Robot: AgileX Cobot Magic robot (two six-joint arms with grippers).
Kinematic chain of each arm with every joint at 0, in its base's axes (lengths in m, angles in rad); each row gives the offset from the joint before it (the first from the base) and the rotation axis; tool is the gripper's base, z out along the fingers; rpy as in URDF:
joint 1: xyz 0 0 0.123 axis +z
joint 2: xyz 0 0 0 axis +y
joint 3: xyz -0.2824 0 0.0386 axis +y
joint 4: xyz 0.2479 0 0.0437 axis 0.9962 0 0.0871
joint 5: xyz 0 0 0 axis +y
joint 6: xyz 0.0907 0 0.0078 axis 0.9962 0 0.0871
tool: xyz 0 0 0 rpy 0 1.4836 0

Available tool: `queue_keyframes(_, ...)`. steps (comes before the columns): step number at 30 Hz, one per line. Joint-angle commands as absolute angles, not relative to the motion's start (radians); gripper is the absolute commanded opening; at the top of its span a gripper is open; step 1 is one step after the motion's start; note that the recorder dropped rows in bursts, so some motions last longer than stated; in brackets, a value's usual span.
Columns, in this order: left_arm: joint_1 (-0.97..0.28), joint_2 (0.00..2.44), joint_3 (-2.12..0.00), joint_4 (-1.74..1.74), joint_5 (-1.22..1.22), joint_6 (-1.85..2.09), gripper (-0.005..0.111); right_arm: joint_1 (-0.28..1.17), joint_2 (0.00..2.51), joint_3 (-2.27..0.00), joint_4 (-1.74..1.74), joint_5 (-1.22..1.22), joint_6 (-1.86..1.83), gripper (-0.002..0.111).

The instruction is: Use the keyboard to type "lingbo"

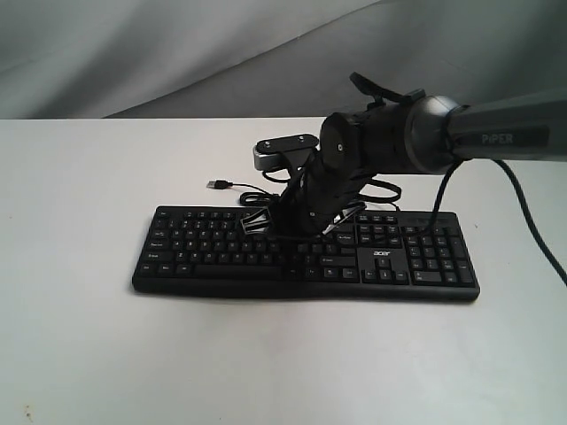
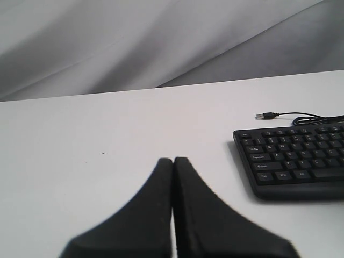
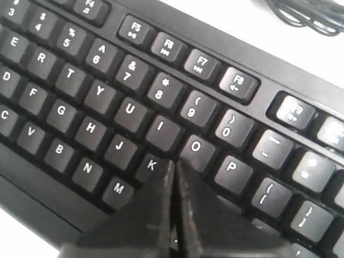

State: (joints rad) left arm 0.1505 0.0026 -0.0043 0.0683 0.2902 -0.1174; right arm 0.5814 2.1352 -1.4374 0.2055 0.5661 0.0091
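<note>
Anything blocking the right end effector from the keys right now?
Nothing visible. The shut right end effector hangs directly over the keyboard, tip between the K key and O key; the cable lies behind the keyboard.

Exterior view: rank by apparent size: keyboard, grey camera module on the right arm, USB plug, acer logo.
1. keyboard
2. grey camera module
3. USB plug and acer logo: both tiny and about alike, so unranked.
</note>
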Motion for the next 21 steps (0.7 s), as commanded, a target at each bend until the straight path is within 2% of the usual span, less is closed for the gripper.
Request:
queue_keyframes(1,0.152,0.000,0.000,0.060,0.286,-0.121,0.001,0.581,2.136,-1.444,0.205,0.558,0.000,0.000)
queue_keyframes(21,0.152,0.000,0.000,0.060,0.286,-0.121,0.001,0.581,2.100,-1.444,0.205,0.548,0.000,0.000)
